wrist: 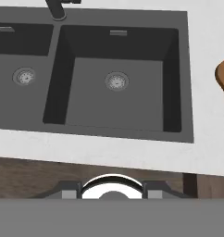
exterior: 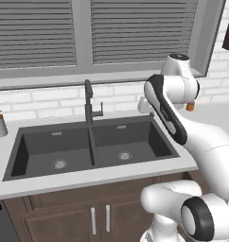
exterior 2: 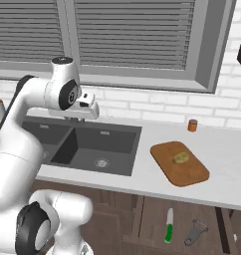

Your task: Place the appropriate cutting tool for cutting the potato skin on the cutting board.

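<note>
Peeler (exterior 2: 195, 232) and green-handled knife (exterior 2: 169, 226) lie low by the cabinets, well apart from the cutting board (exterior 2: 165, 160) bearing the potato (exterior 2: 180, 158); choose the peeler, as the gripper looks open.

I can read no text, label, brand or number anywhere here, not on the tabletop (exterior 2: 227, 149) or its things.

- Rises from the base, folds at a dark elbow, and reaches up and forward.
- Carries the end effector (exterior 2: 91, 110) at the top of the reach, pointing downward.
- Finger tips well apart at the hand view's bottom edge.
</note>
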Motion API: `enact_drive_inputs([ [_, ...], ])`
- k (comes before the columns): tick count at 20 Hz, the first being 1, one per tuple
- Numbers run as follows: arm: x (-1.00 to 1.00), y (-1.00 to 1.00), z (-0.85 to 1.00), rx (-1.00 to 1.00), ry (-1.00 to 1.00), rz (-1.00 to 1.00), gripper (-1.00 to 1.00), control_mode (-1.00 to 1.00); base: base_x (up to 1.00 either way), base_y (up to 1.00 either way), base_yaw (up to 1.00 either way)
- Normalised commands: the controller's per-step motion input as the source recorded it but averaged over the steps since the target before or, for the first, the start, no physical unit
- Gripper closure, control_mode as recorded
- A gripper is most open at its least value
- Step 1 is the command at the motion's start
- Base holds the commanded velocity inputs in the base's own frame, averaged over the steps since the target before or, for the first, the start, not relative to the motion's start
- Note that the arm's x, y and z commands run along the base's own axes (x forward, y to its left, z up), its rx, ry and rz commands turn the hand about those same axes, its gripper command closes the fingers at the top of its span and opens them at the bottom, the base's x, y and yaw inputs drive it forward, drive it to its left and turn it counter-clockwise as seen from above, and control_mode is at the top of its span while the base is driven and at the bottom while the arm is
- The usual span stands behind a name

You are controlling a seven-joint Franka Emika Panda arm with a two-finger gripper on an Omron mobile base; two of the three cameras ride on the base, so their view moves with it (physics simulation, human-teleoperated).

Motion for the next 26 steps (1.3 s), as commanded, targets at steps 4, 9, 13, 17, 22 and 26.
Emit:
enact_drive_inputs([
  [4,-0.32,-0.04,-0.11,0.00,0.00,0.00,-1.00,-1.00,0.00,0.00,0.00],
  [9,-0.90,-0.46,-0.31,-0.02,0.01,-0.01,-1.00,-1.00,0.00,0.00,0.00],
  [13,-0.79,-0.94,-0.16,0.00,0.17,-0.04,-1.00,-1.00,0.00,0.00,0.00],
  [17,-0.42,-1.00,-0.09,0.00,0.25,-0.07,-1.00,-1.00,0.00,0.00,0.00],
  [22,-0.06,-1.00,-0.22,0.00,0.25,-0.03,-1.00,-1.00,0.00,0.00,0.00],
  [26,0.00,-1.00,-0.29,0.01,0.19,0.00,-1.00,-1.00,0.00,0.00,0.00],
])
